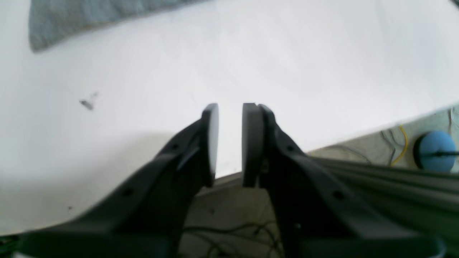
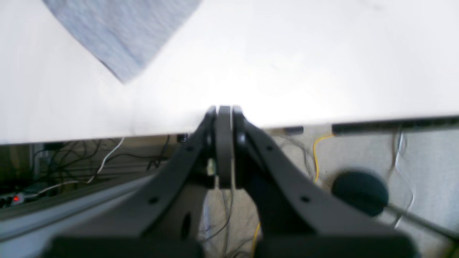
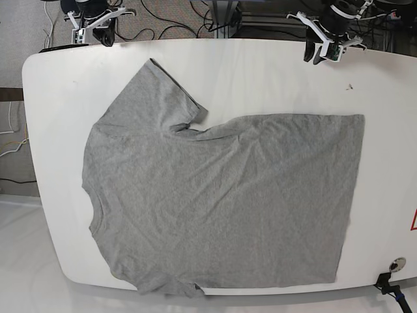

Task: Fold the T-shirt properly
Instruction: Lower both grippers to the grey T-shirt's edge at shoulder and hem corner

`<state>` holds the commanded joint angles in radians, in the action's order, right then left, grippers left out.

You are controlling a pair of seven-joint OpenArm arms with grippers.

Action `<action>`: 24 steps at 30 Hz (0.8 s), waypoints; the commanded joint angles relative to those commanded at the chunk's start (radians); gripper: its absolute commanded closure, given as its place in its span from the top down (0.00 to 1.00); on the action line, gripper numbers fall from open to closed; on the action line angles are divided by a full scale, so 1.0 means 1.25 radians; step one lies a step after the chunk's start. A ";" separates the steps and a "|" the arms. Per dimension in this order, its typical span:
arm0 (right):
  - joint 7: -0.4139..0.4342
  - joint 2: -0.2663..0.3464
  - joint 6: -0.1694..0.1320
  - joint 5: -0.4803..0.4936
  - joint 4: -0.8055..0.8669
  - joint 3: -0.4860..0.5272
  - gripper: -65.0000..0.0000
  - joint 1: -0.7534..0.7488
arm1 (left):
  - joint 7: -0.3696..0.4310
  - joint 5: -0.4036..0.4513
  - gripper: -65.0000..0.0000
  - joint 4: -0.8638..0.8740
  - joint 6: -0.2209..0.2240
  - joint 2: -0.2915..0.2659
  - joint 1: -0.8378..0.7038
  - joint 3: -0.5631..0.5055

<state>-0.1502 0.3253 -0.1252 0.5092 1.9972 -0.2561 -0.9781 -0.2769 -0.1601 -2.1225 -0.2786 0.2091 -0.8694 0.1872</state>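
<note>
No folds yet: the T-shirt (image 3: 221,202) lies flat and spread out.

The grey T-shirt covers much of the white table (image 3: 260,72), with its neck to the left in the base view and its bottom hem to the right (1 sleeve sticks up toward the far edge, and the other is bunched at the near edge). Both arms are parked at the far edge, well apart from the shirt. The left gripper (image 1: 229,143) has its 2 jaws a little apart and grips nothing. The right gripper (image 2: 224,147) is squeezed tight with nothing in it. All the folding looks left to do.
</note>
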 joint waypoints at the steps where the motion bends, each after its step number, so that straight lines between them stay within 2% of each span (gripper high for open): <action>1: -0.005 0.000 -0.003 0.001 0.013 -0.003 0.00 0.002 | -0.018 -0.014 0.05 -0.015 -0.005 -0.001 0.009 0.009; 5: -0.020 0.000 -0.003 0.001 0.054 -0.005 0.00 0.013 | -0.060 -0.057 0.03 -0.033 -0.006 -0.003 0.055 0.036; 11: -0.073 0.000 -0.015 0.005 0.075 -0.004 0.00 0.049 | -0.068 -0.087 0.16 0.010 -0.002 0.009 0.115 0.042; 13: -0.090 -0.001 -0.018 0.006 0.075 -0.001 0.00 0.061 | -0.067 -0.086 0.24 0.036 -0.001 0.024 0.135 0.038; 16: -0.105 -0.003 -0.016 0.000 0.068 -0.001 0.03 0.071 | -0.064 -0.086 0.30 0.076 0.001 0.058 0.162 0.036; 20: -0.116 -0.012 -0.011 -0.012 0.062 -0.001 0.06 0.074 | -0.100 -0.119 0.31 0.114 -0.001 0.086 0.208 0.040; 24: -0.136 -0.012 -0.012 0.010 0.060 0.001 0.05 0.073 | -0.146 -0.192 0.32 0.124 0.000 0.104 0.249 0.047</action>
<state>-0.3199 0.3103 -0.1398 0.5216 2.0723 -0.2554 -0.8869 -0.4590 -0.4000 -1.9672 -0.2780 0.3387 -0.5586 0.2464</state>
